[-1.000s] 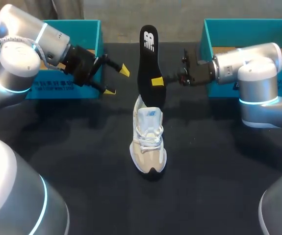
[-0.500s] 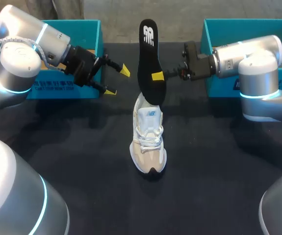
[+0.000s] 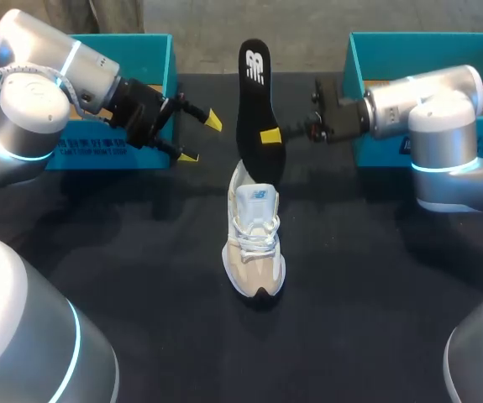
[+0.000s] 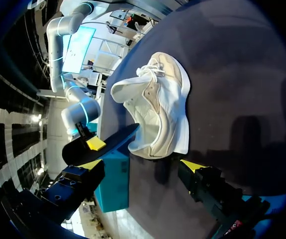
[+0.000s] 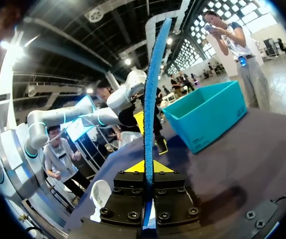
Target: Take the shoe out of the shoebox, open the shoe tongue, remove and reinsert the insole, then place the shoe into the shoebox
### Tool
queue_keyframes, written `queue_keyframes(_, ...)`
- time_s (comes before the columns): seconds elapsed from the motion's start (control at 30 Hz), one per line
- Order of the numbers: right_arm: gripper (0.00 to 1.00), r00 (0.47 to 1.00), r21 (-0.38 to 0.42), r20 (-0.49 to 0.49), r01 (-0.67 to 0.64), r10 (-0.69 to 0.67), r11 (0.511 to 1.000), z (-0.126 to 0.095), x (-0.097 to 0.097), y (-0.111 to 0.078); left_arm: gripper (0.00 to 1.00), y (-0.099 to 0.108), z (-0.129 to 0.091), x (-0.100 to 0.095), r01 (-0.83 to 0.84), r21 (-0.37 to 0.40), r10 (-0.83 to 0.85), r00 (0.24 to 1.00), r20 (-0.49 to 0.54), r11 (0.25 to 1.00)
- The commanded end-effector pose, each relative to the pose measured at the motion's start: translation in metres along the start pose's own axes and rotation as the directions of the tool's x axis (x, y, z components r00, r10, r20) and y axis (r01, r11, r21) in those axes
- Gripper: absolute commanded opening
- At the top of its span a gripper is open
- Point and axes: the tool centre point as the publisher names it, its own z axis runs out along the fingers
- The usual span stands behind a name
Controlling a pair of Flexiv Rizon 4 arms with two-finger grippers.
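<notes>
Over the heel of the shoe (image 3: 255, 239), the insole (image 3: 254, 101) stands upright in a pinch.
Right gripper (image 3: 269, 137) is clamped on the insole's edge, low down; the pale shoe sits mid-surface (image 3: 140, 269). The insole looks thin, light and bendy, so it will likely buckle if pushed from high up; a hold near the toe end should steer it best. Left gripper (image 3: 200, 138) hangs spread and empty.

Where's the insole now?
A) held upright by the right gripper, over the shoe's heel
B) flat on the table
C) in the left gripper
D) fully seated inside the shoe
A: the right gripper is shut on the black insole, which stands upright above the heel of the shoe; the left gripper is open and empty.
</notes>
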Motion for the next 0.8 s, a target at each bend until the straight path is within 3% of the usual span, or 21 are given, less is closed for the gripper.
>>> queue_keyframes(0.03,0.00,1.000,-0.008,0.010,-0.002,0.003,1.000,0.002,0.003,-0.004,1.00,0.000,0.001,0.000,-0.002,0.000,0.002,1.000,-0.002,1.000)
queue_keyframes(0.47,0.00,1.000,-0.017,0.011,-0.017,0.017,1.000,0.005,0.007,-0.009,1.00,-0.001,0.001,0.003,0.000,0.004,0.000,1.000,-0.003,1.000)
queue_keyframes(0.8,0.00,1.000,-0.023,0.010,-0.009,0.009,1.000,0.008,0.007,0.005,1.00,-0.002,0.000,0.003,0.000,0.002,0.000,1.000,0.002,1.000)
